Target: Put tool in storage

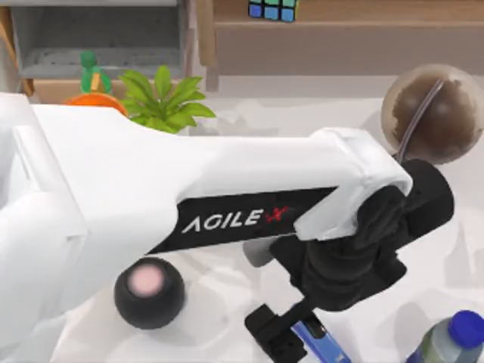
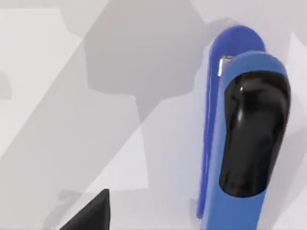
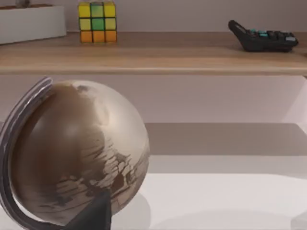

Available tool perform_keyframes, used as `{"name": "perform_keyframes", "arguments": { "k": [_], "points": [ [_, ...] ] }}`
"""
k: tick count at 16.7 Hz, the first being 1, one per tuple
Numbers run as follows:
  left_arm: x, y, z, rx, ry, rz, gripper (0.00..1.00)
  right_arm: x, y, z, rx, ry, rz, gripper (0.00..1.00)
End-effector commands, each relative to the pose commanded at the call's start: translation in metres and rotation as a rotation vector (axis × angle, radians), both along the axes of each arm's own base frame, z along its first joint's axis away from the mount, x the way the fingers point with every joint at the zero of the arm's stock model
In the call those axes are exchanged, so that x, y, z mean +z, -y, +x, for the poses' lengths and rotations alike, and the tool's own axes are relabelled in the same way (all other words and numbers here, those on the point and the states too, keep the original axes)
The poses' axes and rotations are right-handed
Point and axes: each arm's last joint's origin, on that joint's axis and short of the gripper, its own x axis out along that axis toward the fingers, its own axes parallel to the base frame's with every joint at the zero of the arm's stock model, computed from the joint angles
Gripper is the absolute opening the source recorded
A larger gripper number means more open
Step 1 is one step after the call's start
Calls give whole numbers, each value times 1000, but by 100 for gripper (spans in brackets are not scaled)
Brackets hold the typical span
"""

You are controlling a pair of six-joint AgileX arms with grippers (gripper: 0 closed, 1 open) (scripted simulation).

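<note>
Tool [image 2: 240, 143] lies under the left gripper [image 1: 291, 336], finger state unclear; right wrist faces a globe [image 3: 76, 153].

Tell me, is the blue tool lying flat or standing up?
Lying flat. The left wrist view shows the tool stretched along the table, black grip pad facing up, casting a thin shadow. The left pincer hovers over it.

Office desk (globe [image 3: 72, 153], calculator [image 3: 264, 36]).
</note>
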Motion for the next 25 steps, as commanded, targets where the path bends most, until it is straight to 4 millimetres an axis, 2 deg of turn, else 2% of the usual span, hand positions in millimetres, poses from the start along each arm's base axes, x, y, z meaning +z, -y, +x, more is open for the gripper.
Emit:
{"name": "perform_keyframes", "arguments": {
  "k": [6,13,17,25],
  "points": [
    [-1,-1,1,3,0,-2,100,0,0,0,0,0,0,100],
    [-49,0,0,0,1,-1,100,0,0,0,0,0,0,100],
    [-50,0,0,0,0,0,100,0,0,0,0,0,0,100],
    [-50,0,0,0,0,0,40,0,0,0,0,0,0,100]
  ]
}}
